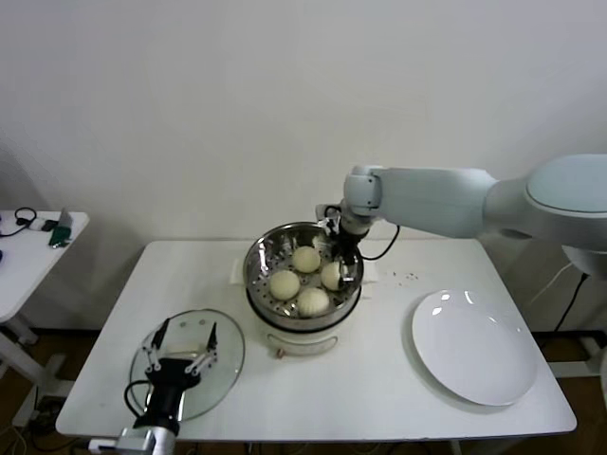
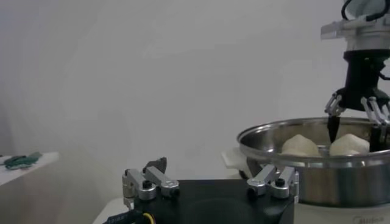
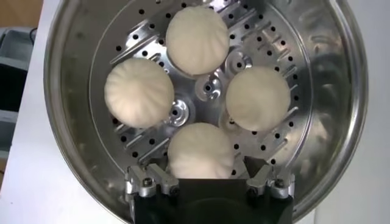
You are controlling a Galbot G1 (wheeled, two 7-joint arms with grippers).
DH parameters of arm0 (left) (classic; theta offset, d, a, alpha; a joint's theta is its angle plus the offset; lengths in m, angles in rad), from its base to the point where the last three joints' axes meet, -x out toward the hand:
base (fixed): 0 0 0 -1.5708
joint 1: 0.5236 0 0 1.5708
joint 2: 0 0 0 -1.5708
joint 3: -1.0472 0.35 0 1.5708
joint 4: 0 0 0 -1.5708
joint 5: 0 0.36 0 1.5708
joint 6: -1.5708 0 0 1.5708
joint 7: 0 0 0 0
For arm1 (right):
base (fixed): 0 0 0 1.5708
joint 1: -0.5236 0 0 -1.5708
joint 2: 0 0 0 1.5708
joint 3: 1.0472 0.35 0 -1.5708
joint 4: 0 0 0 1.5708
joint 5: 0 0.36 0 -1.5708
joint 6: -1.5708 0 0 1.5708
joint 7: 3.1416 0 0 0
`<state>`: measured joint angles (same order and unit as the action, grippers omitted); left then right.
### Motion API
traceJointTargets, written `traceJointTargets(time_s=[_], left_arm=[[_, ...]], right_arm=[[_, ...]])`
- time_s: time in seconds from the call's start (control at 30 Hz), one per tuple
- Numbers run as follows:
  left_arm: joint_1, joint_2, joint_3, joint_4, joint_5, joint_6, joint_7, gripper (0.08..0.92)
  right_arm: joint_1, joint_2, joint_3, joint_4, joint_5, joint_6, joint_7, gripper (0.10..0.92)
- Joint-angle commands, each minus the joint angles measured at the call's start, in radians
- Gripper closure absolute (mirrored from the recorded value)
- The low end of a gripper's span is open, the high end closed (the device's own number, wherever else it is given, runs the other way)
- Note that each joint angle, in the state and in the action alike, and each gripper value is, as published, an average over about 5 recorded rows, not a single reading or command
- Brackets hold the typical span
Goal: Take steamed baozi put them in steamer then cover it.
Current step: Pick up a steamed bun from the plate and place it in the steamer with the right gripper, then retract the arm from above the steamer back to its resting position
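Observation:
Several cream-white steamed baozi lie in the shiny steamer on its white cooker base, mid-table. My right gripper hangs open over the steamer's back right side. In the right wrist view its fingers stand apart on either side of one baozi, which rests on the perforated bottom. The clear glass cover lies flat on the table at the front left. My left gripper is open well above it and holds nothing. The left wrist view shows the steamer rim and the right gripper above it.
A flat white plate with nothing on it lies on the table to the right of the steamer. A small white side table with a few items stands off to the left. The wall is close behind the table.

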<state>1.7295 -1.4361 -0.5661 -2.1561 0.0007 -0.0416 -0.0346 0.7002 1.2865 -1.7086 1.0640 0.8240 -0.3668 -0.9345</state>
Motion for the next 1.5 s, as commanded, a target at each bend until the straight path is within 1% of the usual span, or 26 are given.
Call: traceJointTargets(time_s=[0.03,0.2,0.3,0.37,0.47,0.57,0.67,0.73,0.9,1.03,1.13,1.3,1.5], left_arm=[[-0.002,0.001,0.001,-0.005,0.001,0.002,0.0,0.177],[0.0,0.003,0.001,-0.008,0.004,0.004,0.0,0.177],[-0.002,0.004,0.0,-0.01,0.007,0.006,-0.002,0.177],[-0.005,0.005,-0.002,-0.011,0.007,0.008,-0.005,0.177],[-0.017,0.009,-0.006,-0.005,0.014,0.007,-0.009,0.177],[-0.03,0.015,-0.014,0.008,0.042,-0.015,0.011,0.177],[-0.037,0.015,-0.021,0.017,0.069,-0.041,0.04,0.177],[-0.043,0.013,-0.023,0.02,0.079,-0.044,0.046,0.177],[-0.056,0.01,-0.022,0.029,0.118,-0.036,0.04,0.177],[-0.061,0.002,-0.023,0.028,0.165,-0.025,0.036,0.177],[-0.056,-0.003,-0.027,0.019,0.222,-0.032,0.045,0.177],[-0.051,-0.009,-0.029,0.008,0.341,-0.031,0.049,0.177],[-0.039,-0.006,-0.057,0.01,0.563,-0.014,0.04,0.177]], right_arm=[[0.089,-0.087,0.03,0.039,0.034,0.029,-0.097,0.202],[0.133,-0.208,0.083,0.075,0.025,0.064,-0.118,0.203],[0.137,-0.3,0.136,0.105,0.004,0.102,-0.092,0.203],[0.129,-0.366,0.171,0.137,-0.002,0.141,-0.026,0.202],[0.078,-0.474,0.241,0.195,0.0,0.207,0.137,0.203],[-0.031,-0.591,0.346,0.265,0.019,0.249,0.284,0.203],[-0.198,-0.701,0.513,0.333,0.056,0.281,0.422,0.203],[-0.315,-0.758,0.64,0.361,0.058,0.309,0.484,0.203],[-0.663,-0.847,0.99,0.432,0.034,0.38,0.57,0.203],[-0.941,-0.875,1.238,0.484,0.004,0.448,0.617,0.203],[-1.133,-0.858,1.436,0.508,-0.028,0.477,0.637,0.203],[-1.453,-0.739,1.809,0.523,-0.082,0.483,0.64,0.203],[-1.712,-0.591,2.091,0.58,-0.17,0.445,0.644,0.203]])
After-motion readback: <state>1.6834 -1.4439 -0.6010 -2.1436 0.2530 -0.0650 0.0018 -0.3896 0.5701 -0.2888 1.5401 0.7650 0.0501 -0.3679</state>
